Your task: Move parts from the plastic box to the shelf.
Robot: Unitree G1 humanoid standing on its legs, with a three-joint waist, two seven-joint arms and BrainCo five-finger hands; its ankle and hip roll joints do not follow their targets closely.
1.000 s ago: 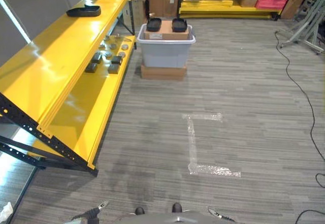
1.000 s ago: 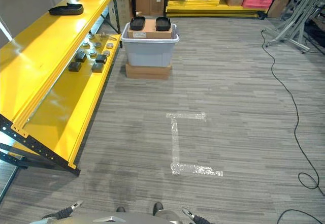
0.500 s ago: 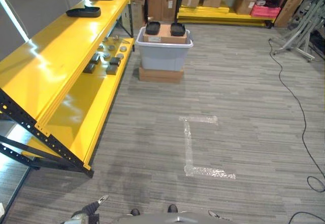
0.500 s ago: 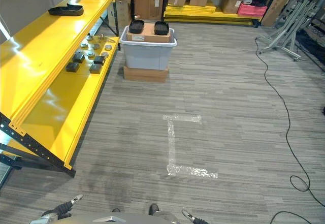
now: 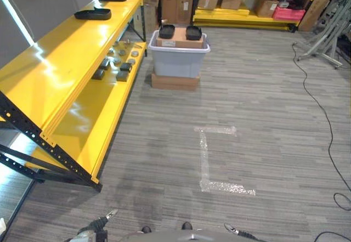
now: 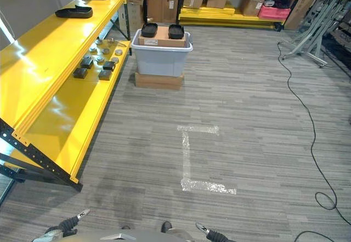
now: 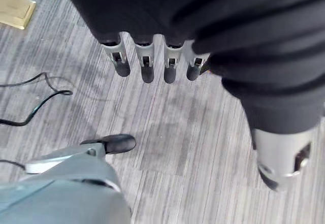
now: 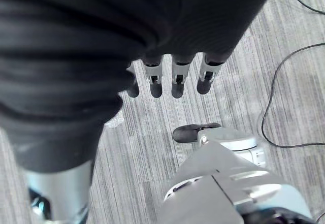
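Two black parts (image 5: 166,31) sit on a cardboard carton (image 5: 180,37) inside the grey plastic box (image 5: 177,55), well ahead of me beside the yellow shelf (image 5: 66,66). More small parts (image 5: 116,66) lie on its lower level. My left hand (image 7: 152,61) and right hand (image 8: 172,76) hang low, fingers straight, empty, above the grey floor (image 5: 263,121).

I see grey striped carpet floor (image 5: 263,105) with a C of clear tape (image 5: 211,159) stuck on it. A yellow rack (image 5: 258,0) runs along the far wall, loaded with cardboard boxes (image 5: 219,0) (one pink crate (image 5: 287,12) among them). Metal stands (image 5: 329,36) sit far right.
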